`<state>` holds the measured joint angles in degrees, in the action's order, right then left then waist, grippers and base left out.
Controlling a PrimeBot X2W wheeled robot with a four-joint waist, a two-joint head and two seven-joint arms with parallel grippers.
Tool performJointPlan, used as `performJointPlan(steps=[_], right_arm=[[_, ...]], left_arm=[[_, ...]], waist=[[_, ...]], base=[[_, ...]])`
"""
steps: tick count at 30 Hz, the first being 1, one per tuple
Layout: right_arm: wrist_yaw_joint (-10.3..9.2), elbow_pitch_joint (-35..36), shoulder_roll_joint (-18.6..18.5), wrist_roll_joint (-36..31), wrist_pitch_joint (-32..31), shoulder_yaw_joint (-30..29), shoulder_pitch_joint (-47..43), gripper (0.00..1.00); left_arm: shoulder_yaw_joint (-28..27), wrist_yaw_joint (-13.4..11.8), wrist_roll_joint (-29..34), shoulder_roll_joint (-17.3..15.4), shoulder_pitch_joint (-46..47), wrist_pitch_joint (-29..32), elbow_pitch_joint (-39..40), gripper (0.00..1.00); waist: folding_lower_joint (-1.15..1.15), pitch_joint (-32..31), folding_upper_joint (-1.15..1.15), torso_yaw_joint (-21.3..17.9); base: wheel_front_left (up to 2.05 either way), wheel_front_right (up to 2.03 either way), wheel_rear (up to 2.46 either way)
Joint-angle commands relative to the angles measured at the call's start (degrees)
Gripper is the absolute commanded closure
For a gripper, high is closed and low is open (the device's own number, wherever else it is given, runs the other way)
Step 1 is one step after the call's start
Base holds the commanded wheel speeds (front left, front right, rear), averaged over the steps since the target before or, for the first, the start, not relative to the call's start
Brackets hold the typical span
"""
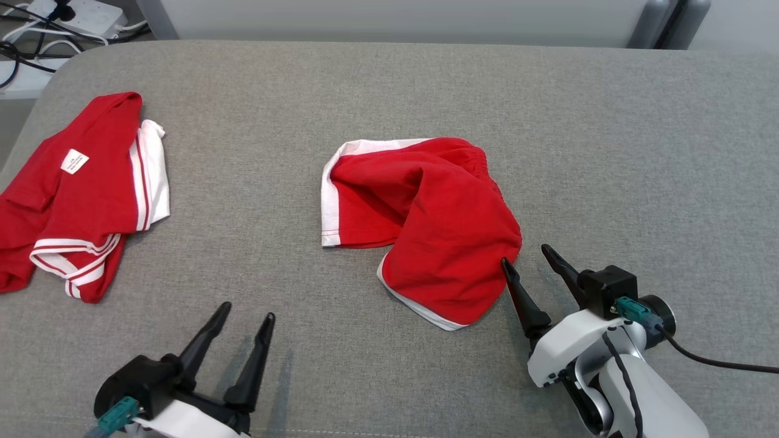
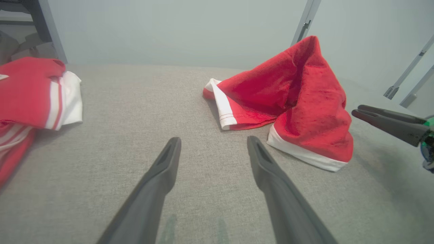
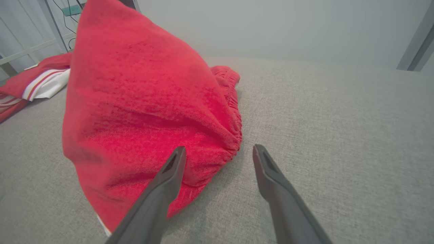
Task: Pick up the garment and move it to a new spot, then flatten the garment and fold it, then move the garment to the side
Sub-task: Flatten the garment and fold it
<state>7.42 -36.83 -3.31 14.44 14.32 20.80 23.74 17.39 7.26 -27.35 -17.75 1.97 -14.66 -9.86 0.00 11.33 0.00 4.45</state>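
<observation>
A wide surface (image 1: 389,91) covered in grey woven fabric, rounded at its far left corner, carries two pieces of clothing. Near its middle lies a crumpled pair of red shorts (image 1: 438,237), with white trim along the leg hems and a gathered waistband on the right side; part of the cloth stands humped up. Well apart, by the left edge, lies a loosely folded red top (image 1: 79,194) with white striped cuffs and a small white label showing
</observation>
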Motion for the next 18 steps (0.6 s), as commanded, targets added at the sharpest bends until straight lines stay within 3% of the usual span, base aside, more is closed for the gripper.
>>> performJointPlan(steps=[1, 5, 11, 18], right_arm=[[0.07, 1.8, 0.4, 0.1, 0.7, 0.9, 1.2, 0.0], [0.07, 2.9, 0.4, 0.1, 0.7, 1.4, 1.3, 0.0], [0.07, 3.1, 0.4, 1.0, 0.7, 2.9, 1.4, 0.0], [0.07, -2.1, 0.4, 8.7, 0.7, 8.8, 3.9, 0.0]], left_arm=[[-0.7, 0.2, -0.2, -1.6, 3.6, -0.3, 1.5, 0.0], [3.9, 0.2, 0.0, -2.5, 5.6, -0.3, 1.5, 0.0], [5.5, 0.2, -0.1, -2.6, 7.1, -0.3, 1.6, 0.0], [5.8, 0.2, -0.5, -3.2, 7.4, -0.3, 2.3, 0.0]], waist=[[0.0, 0.4, 0.0, -0.5], [0.0, 1.0, 0.0, -1.9], [0.0, 1.5, 0.0, -3.2], [0.0, 2.0, 0.0, -0.8]], base=[[0.0, 0.0, 0.0], [0.0, 0.0, 0.0], [0.0, 0.0, 0.0], [0.0, 0.0, 0.0]])
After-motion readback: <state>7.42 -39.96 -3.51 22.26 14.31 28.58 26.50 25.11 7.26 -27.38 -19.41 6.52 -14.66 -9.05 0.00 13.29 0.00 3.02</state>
